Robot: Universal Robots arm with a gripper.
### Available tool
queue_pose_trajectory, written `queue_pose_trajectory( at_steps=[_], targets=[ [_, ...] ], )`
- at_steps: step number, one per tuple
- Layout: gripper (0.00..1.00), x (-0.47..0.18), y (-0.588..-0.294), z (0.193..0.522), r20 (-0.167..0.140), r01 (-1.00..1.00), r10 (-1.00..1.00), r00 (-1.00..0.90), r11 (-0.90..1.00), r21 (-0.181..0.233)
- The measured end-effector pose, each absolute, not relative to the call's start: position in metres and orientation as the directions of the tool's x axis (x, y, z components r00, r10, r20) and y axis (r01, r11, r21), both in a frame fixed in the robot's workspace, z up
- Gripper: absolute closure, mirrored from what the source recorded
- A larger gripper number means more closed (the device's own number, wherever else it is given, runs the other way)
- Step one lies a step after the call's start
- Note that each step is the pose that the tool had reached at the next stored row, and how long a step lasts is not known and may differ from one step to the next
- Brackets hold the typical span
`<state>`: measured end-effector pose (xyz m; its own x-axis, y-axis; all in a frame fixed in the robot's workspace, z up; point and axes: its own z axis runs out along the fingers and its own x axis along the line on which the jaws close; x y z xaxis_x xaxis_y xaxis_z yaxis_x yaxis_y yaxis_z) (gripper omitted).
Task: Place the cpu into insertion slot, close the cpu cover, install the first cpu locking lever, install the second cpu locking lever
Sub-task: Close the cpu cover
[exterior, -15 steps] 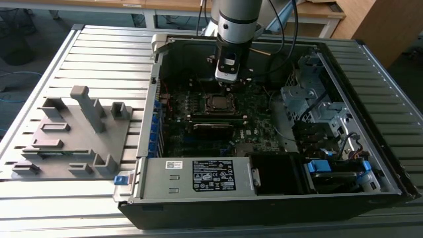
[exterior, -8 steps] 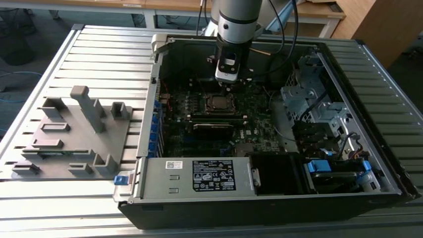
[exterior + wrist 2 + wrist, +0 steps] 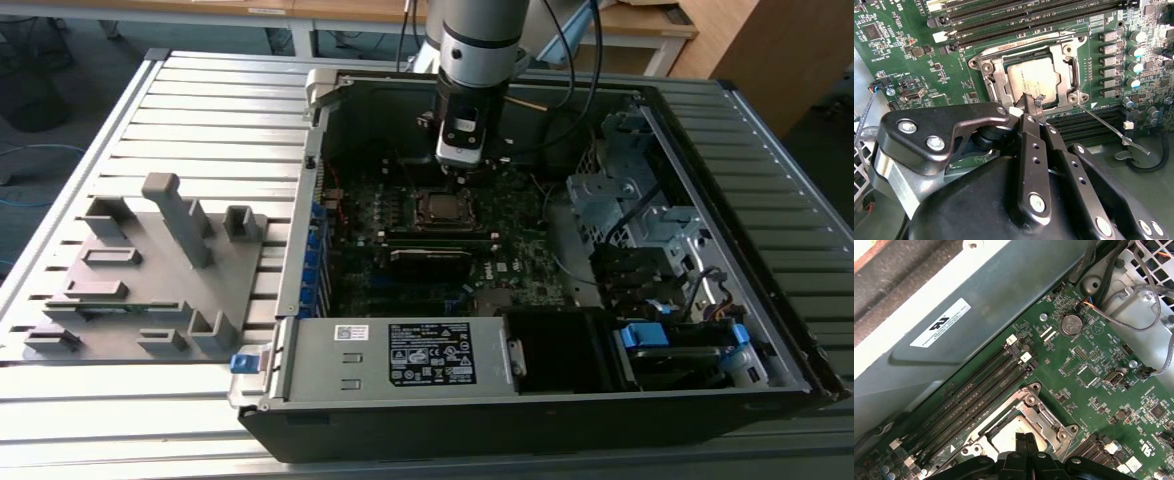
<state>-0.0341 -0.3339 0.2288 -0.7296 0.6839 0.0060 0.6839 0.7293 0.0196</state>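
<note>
One cpu point(image 3: 1032, 81), one cpu cover point(image 3: 996, 82), one pincer point(image 3: 1032, 100).

The cpu point(image 3: 1034, 82) lies within the cpu cover point(image 3: 995, 82); claw point(image 3: 1031, 104) over it — memory slots point(image 3: 1004, 25) alongside.

cpu point(image 3: 1031, 80): dull silver-grey metal top, faintly scuffed. cpu cover point(image 3: 995, 82): bare silver metal, light sheen. fingers point(image 3: 1031, 150): matt black metal, shiny screw heads. motherboard point(image 3: 899, 60): green, semi-gloss. worktop point(image 3: 200, 100): ribbed matt grey metal.

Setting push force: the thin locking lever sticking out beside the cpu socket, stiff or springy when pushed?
The locking lever looks like a long, thin metal rod, so probably springy, flexing before it swings. Bare and smooth-looking, so a push may slip off.
</note>
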Motion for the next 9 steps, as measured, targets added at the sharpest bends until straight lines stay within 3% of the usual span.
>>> queue_pose_trajectory(
  at_steps=[9],
  targets=[
    [0.9, -0.034, -0.3339, 0.2288, 0.006, 0.683, 0.683, -0.731, 0.73, 0.02]
  ],
)
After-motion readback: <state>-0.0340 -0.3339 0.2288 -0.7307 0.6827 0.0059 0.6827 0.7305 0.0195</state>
